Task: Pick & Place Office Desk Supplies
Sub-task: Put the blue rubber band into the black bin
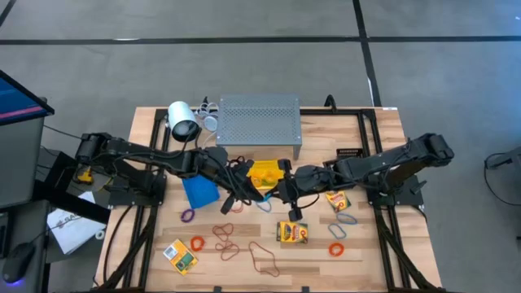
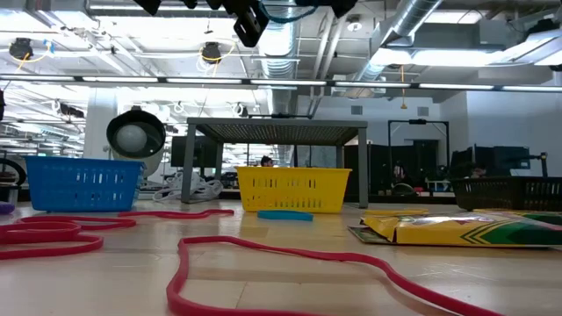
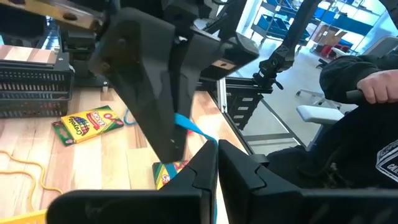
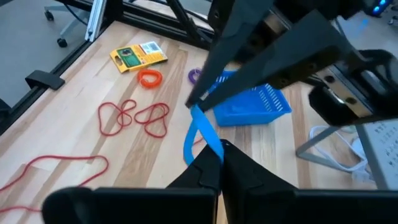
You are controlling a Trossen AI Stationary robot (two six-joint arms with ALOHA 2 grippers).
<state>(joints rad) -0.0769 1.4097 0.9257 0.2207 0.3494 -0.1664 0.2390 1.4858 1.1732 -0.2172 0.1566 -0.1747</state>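
Note:
My two grippers meet above the table's middle, both shut on one blue rubber band (image 4: 198, 134) that runs between them. My left gripper (image 3: 217, 149) comes from the left and my right gripper (image 4: 221, 149) from the right. Below on the table lie red rubber bands (image 1: 226, 240), orange ones (image 1: 197, 242), a purple one (image 1: 187, 216) and blue ones (image 1: 348, 218). Three crayon boxes lie flat: one near the middle (image 1: 293, 233), one at the right (image 1: 338, 199), one at the near left (image 1: 181, 255). My left gripper pinches one end of the blue band (image 3: 211, 144) between its two fingertips, coming nearly level from the table's left. The band is lifted clear of the table and leads across to the other gripper's tips (image 3: 176, 134). My right gripper pinches the band's other end (image 4: 211, 148) between its fingertips, slanting down from the table's right. The flat band runs from here to the left gripper's tips (image 4: 196, 106), part of it bowing out as a loop (image 4: 188, 149) clear of the table.
A blue bin (image 1: 200, 192) and a yellow bin (image 1: 267, 172) stand just behind the grippers, with the grey perforated shelf (image 1: 259, 122) farther back. A black bin (image 1: 352, 153) sits at the far right. A seated person (image 3: 360, 93) shows beyond the table's right side.

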